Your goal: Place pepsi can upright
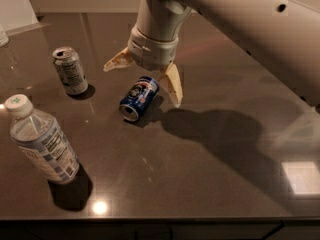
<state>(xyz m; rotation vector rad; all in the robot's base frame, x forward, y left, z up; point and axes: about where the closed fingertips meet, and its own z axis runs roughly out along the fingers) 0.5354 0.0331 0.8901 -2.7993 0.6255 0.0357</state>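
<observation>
The pepsi can (139, 97), dark blue with a round logo and silver ends, lies on its side on the dark table (210, 184), one silver end toward the front left. My gripper (142, 81) hangs just above and behind it with its two tan fingers spread wide open. One finger (173, 85) points down beside the can's right end. The other finger (118, 61) sticks out to the upper left, clear of the can. Nothing is held.
A pale green-white can (70, 70) stands upright to the left of the pepsi can. A clear plastic water bottle (41, 141) stands at the front left. The table's front edge runs along the bottom. The arm casts a shadow to the right.
</observation>
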